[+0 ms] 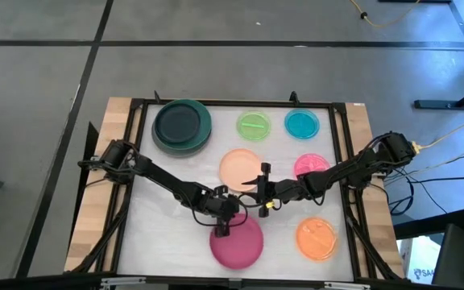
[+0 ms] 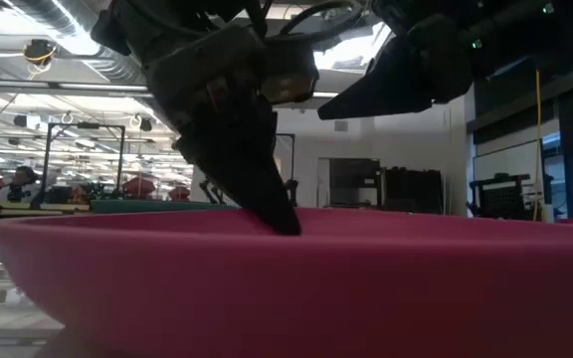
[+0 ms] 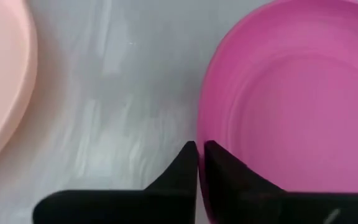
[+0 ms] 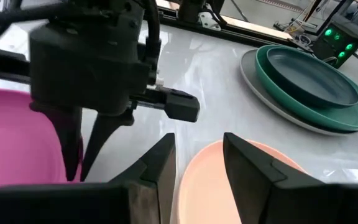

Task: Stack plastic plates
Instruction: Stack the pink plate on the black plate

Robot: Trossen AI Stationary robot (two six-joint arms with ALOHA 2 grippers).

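The left gripper (image 1: pixel 221 228) stands at the far rim of the magenta plate (image 1: pixel 237 242), near the front middle of the table (image 1: pixel 176 173). Its fingers (image 3: pixel 188 165) are pressed together on that rim — one inside the plate, one outside, only a thin slit between them in the left wrist view. The low view shows the tips meeting the rim from above, with the plate still flat on the table.

The right gripper (image 1: pixel 263 189) hangs over the near edge of the peach plate (image 1: pixel 241 168), its jaws parted with nothing between them; in the right wrist view the peach rim shows through the gap, below the fingertips.

At the far left, a black plate (image 1: pixel 178 122) sits in a teal plate (image 1: pixel 202 129) on a grey plate (image 4: pixel 260 81). The green plate (image 1: pixel 254 126) and cyan plate (image 1: pixel 301 123) lie at the far side, the pink plate (image 1: pixel 312 165) to the right — partly covered by the right arm — and the orange plate (image 1: pixel 316 238) at the front right.

In the low view the magenta plate fills the foreground and hides almost every other plate.
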